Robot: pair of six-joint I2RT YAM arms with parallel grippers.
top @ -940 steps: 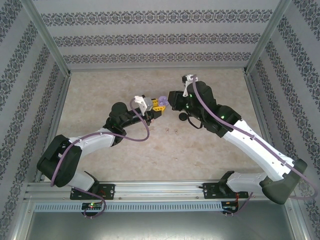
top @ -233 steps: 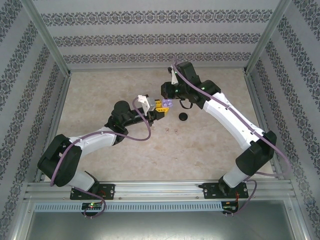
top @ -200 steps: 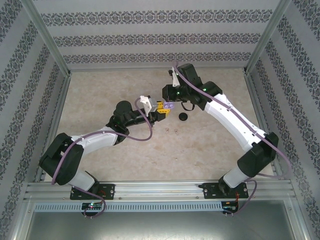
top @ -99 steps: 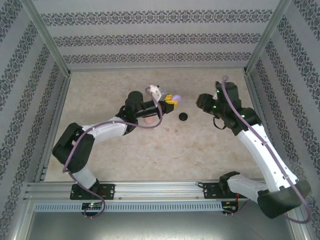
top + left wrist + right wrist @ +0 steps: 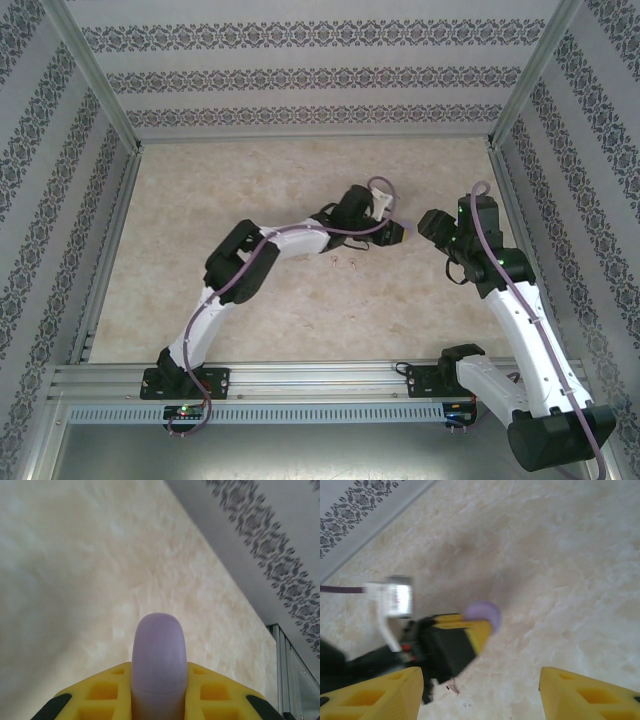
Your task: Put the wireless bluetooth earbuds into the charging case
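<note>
left tool [image 5: 159, 694] clenched on lilac case [image 5: 159, 650] — edge-on, long axis pointing straight ahead, right tool [image 5: 481, 695] spread, empty

One lilac case [image 5: 159, 665], two earbuds [image 5: 352, 263]

No lettering, number or brand can be read. The white block [image 5: 395, 599] behind the left gripper [image 5: 485, 622] is too blurred; the wall bands [image 5: 320, 38] carry ornament only.
</note>
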